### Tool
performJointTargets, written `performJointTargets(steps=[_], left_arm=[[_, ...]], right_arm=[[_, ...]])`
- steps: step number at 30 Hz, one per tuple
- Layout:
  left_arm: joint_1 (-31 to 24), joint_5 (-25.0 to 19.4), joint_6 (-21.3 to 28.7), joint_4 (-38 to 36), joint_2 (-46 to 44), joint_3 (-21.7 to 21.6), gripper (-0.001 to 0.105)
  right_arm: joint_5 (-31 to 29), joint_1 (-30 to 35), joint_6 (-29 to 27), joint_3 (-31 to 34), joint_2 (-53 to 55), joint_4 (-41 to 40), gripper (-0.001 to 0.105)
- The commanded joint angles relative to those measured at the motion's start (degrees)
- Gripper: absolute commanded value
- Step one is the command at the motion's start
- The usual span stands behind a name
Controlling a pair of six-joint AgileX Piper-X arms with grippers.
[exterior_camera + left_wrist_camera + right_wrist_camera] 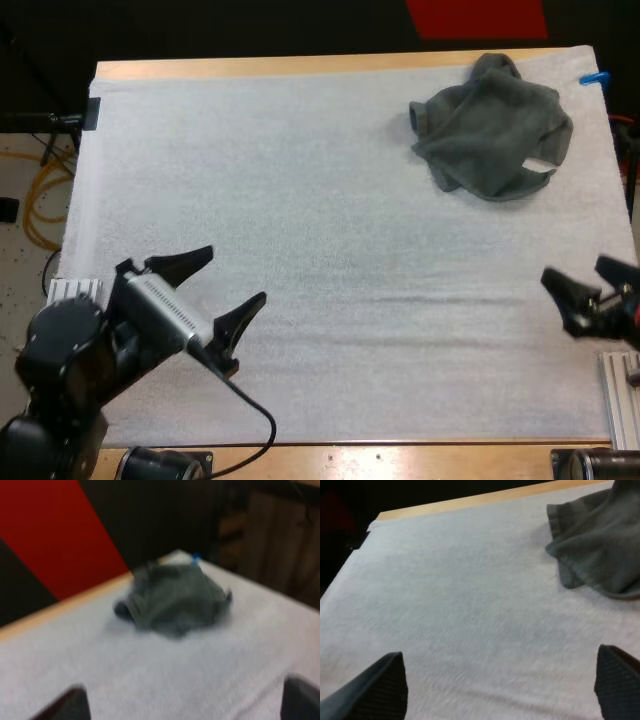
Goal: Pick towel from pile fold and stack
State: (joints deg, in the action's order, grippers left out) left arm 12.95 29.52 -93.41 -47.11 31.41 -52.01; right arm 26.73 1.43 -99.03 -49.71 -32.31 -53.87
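Mat: white, on wooden table.
Towel: crumpled (white tag showing), far right.
Left gripper: wide, empty.
Right gripper: wide, empty.

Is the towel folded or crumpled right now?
Crumpled: the towel sits as a bunched, uneven heap with overlapping flaps on the mat, no flat layers.

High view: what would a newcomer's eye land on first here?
The crumpled dark grey-green towel stands out at the far right of the white mat. Next, the left gripper at the near left and the right gripper at the right edge, both with jaws open above bare mat.
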Motion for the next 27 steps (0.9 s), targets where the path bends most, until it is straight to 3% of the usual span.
performJointTargets(steps=[1,9,14,20,27], left_arm=[[0.5,0.9,-0.6,1.5,0.6,-0.5,0.073],[1.2,1.1,-1.3,2.9,4.5,-0.5,0.073],[1.2,1.1,-1.6,2.5,6.6,-0.5,0.073],[1.2,1.1,-1.6,1.7,9.5,-0.5,0.073],[1.2,1.1,-1.7,0.7,13.1,-0.5,0.073]], right_arm=[[-0.7,0.3,-0.1,-0.4,-2.1,2.3,0.074],[-12.7,0.3,1.2,-2.1,-23.2,11.4,0.074],[-19.1,0.3,7.3,-5.4,-40.4,16.6,0.074],[-20.5,0.3,14.8,-9.8,-56.3,22.0,0.074],[-19.3,0.3,21.5,-13.0,-67.6,28.1,0.074]])
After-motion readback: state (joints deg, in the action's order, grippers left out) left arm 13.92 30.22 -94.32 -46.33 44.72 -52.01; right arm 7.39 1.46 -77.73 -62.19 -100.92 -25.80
